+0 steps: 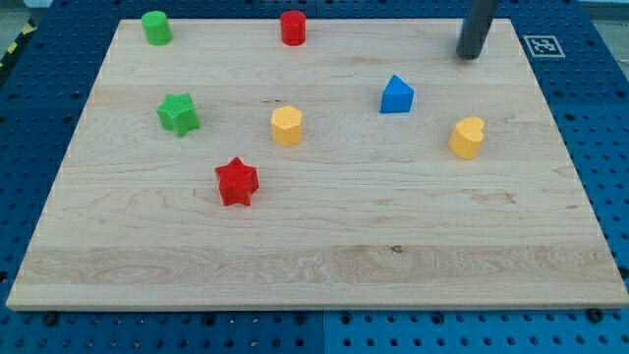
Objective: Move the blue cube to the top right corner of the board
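The blue cube (397, 94) sits on the wooden board (314, 246), right of centre in the upper half. My tip (470, 54) stands near the board's top right corner, right by the blue cube, which is mostly hidden behind it. Nothing touches the tip.
A yellow heart-shaped block (468, 137) lies straight below the blue cube. A yellow hexagonal block (286, 126) is near the centre. A red star (236, 181), a green star (178, 113), a green cylinder (155, 27) and a red cylinder (293, 27) lie further left.
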`<state>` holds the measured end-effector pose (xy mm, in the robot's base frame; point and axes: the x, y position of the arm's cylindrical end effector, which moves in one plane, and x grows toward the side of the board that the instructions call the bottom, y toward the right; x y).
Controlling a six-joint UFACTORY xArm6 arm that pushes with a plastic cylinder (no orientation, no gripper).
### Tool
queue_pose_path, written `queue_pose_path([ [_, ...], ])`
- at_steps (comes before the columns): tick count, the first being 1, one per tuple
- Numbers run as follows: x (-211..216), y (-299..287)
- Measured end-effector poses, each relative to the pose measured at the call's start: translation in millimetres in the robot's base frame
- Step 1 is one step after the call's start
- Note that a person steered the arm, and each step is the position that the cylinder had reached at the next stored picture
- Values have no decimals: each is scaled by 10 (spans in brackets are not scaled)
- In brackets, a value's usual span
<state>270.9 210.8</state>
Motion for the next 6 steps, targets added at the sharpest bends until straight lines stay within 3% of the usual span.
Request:
queue_pose_path([
  [2, -331, -325],
  [4, -340, 5],
  [6, -17, -1123],
])
